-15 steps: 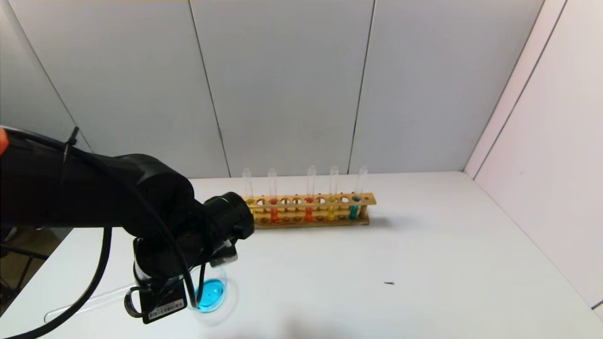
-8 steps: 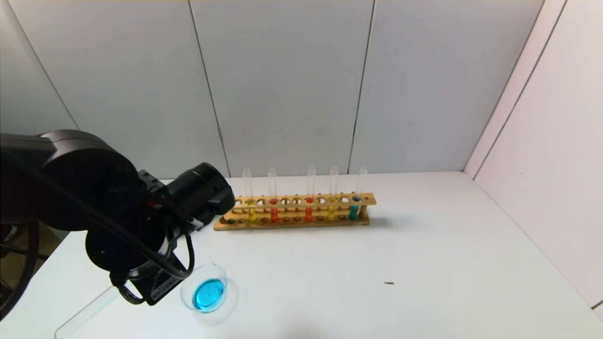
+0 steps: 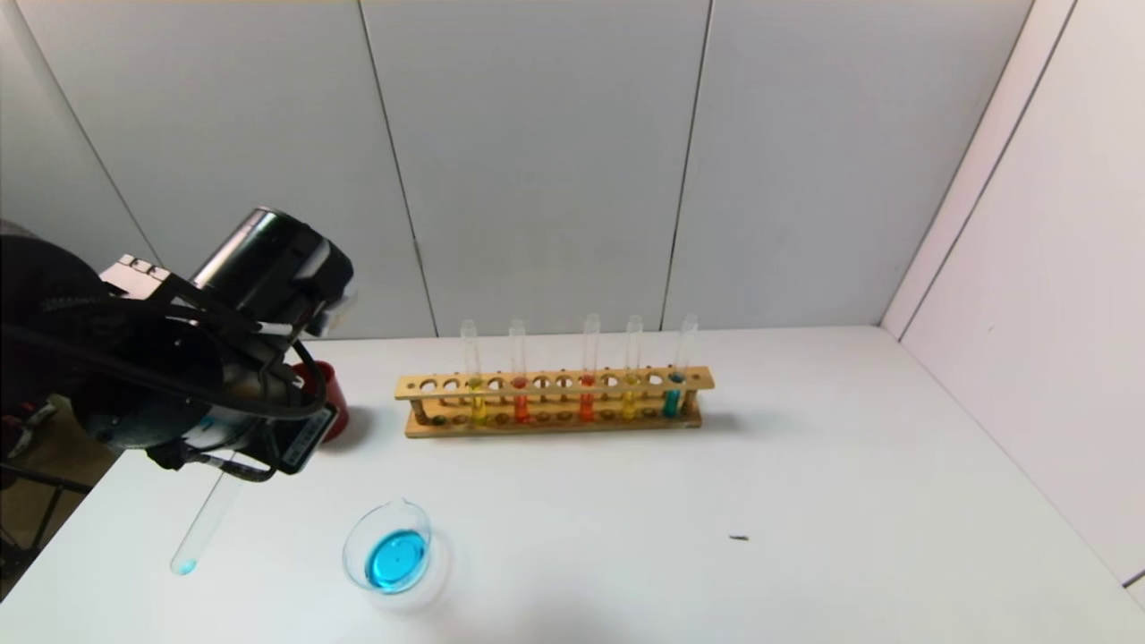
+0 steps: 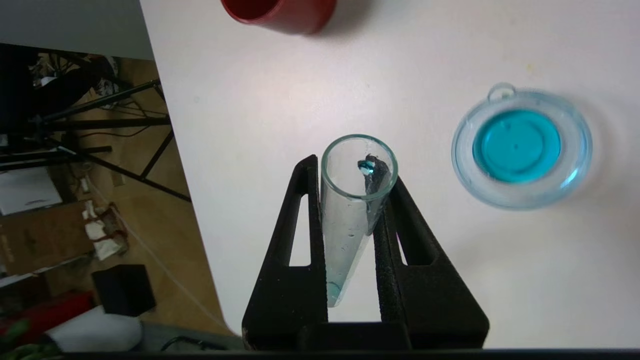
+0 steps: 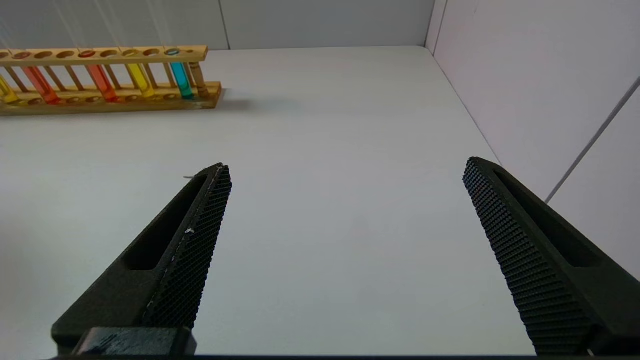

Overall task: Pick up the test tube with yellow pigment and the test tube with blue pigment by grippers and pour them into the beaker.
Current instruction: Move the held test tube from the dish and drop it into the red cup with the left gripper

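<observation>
My left gripper [image 4: 345, 165] is shut on the test tube with blue pigment [image 4: 350, 220]. The tube hangs at a slant, mouth up, left of the beaker, with only a teal trace at its base [image 3: 185, 566]. In the head view the wrist hides the jaws. The beaker [image 3: 353, 547] stands on the table with blue liquid in it; it also shows in the left wrist view [image 4: 462, 150]. The test tube with yellow pigment [image 3: 630, 402] and another blue one [image 3: 672, 398] stand in the wooden rack [image 3: 555, 427]. My right gripper [image 5: 346, 167] is open and empty over bare table.
A dark red cup [image 3: 329, 394] stands left of the rack, partly behind my left wrist. Two orange-red tubes [image 3: 520, 407] and a second yellow tube [image 3: 477, 407] stand in the rack. The table's left edge [image 4: 170, 150] is close to the held tube. A white wall runs along the right.
My left arm has swung left and up, away from the beaker. The tube has turned from lying nearly level to hanging base down. The red cup has come into view.
</observation>
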`<control>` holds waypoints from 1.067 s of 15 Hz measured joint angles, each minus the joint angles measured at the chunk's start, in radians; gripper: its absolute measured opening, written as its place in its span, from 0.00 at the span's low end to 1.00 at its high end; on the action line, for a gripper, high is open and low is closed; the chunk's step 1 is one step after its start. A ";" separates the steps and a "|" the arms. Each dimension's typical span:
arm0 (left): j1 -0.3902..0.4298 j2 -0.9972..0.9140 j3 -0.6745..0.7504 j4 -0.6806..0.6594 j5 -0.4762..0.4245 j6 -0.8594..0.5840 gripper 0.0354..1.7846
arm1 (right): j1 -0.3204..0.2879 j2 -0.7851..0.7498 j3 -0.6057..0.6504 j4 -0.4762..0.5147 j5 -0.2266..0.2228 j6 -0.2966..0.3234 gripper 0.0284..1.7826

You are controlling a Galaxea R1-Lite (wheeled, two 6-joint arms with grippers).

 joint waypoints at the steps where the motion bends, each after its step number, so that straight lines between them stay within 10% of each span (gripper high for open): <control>1: 0.028 -0.006 0.005 -0.052 -0.008 -0.003 0.16 | 0.000 0.000 0.000 0.000 0.000 0.000 0.95; 16: 0.330 0.175 -0.118 -0.593 -0.103 -0.053 0.16 | 0.000 0.000 0.000 0.000 0.000 0.000 0.95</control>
